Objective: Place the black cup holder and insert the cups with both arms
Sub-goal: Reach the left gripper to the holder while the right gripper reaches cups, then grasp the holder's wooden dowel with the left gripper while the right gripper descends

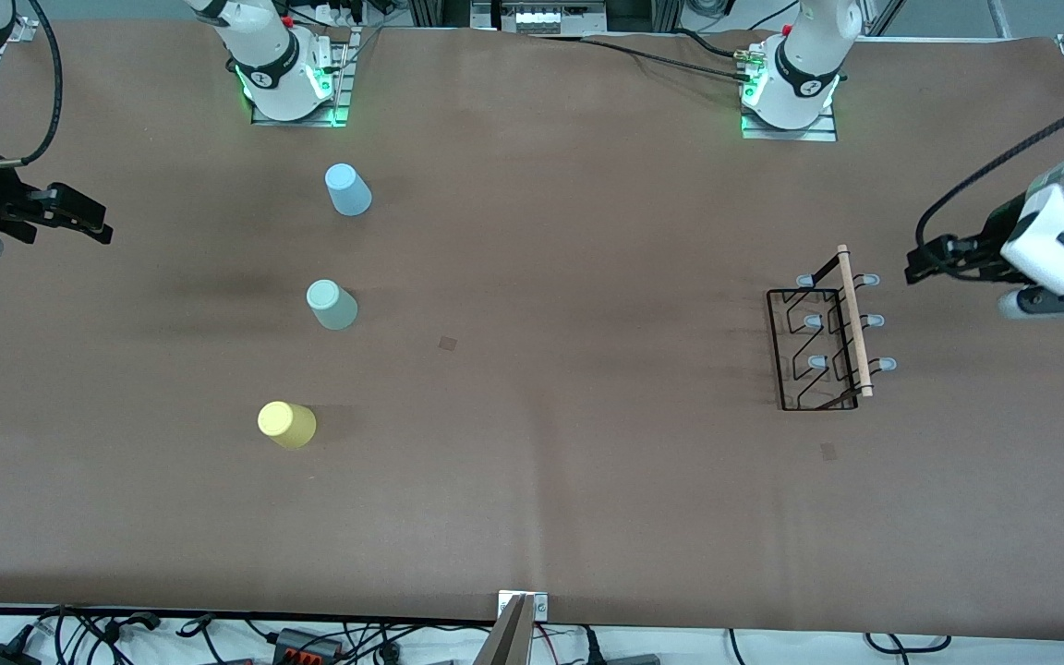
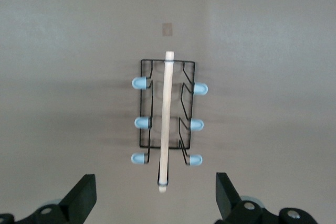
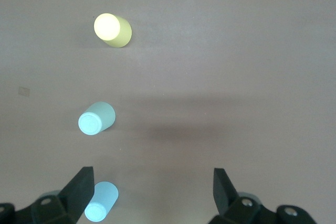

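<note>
Looking down from the front camera, I see both arms high at the table's two ends, neither touching anything. My left gripper [image 1: 922, 266] hangs over the brown table [image 1: 541, 480] at the left arm's end, fingers spread wide and holding nothing. In its wrist view the two fingertips [image 2: 84, 192] stand apart with the black cup holder [image 2: 167, 109] lying on the table between their lines, at twelve o'clock from the gap, well clear of both tips. The near end of its wooden bar [image 2: 166, 124] points straight at that gap. In the front view the rack [image 1: 823, 342] sits upright on its wire base, just toward eight o'clock of the left gripper, its six pale-tipped pegs bare.

My right gripper [image 1: 89, 222] hangs over the right arm's end of the table, fingers likewise released and empty. Three cups stand mouth-down in a loose line at about three to four o'clock from it: the light blue cup [image 1: 347, 189] farthest from the front camera, the mint green cup [image 1: 332, 304] in the middle, and the yellow cup [image 1: 286, 424] nearest. In the right wrist view the blue one [image 3: 102, 200] shows just beside one fingertip [image 3: 81, 187], with the mint [image 3: 96, 118] and yellow [image 3: 112, 30] farther off at eleven o'clock. All three cups are well apart from the rack.
</note>
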You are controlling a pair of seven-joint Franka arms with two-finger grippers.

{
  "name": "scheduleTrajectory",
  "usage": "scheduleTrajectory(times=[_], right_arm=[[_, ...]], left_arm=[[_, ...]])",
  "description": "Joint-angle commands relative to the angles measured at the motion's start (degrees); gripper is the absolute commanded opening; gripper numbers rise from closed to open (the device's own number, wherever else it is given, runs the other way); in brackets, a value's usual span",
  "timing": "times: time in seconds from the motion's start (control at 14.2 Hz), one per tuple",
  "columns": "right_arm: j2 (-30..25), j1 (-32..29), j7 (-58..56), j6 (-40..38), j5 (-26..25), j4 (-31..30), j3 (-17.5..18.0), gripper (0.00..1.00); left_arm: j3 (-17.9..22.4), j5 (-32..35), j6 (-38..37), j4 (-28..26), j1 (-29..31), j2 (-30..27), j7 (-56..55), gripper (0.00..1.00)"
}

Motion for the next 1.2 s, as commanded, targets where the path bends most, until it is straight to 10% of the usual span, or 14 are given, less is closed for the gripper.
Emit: scheduleTrajectory(times=[0.0, 0.42, 1.13], right_arm=[[1.05, 0.46, 0.12, -0.58, -0.22, -0.25, 0.15, 1.00], [10.62, 5.12, 3.45, -0.15, 0.14, 0.81, 0.15, 1.00], [11.51, 12.14, 9.87, 17.32, 0.22, -12.80, 0.24, 1.00]], left_arm=[[-0.01, 1.10, 5.44, -2.65, -0.10, 3.70, 1.47, 1.00], [-0.45, 5.85, 23.54, -17.58, -0.28, 3.80, 1.38, 0.98], [-1.50, 5.76, 27.60, -24.72, -0.10, 2.66, 0.41, 0.47]])
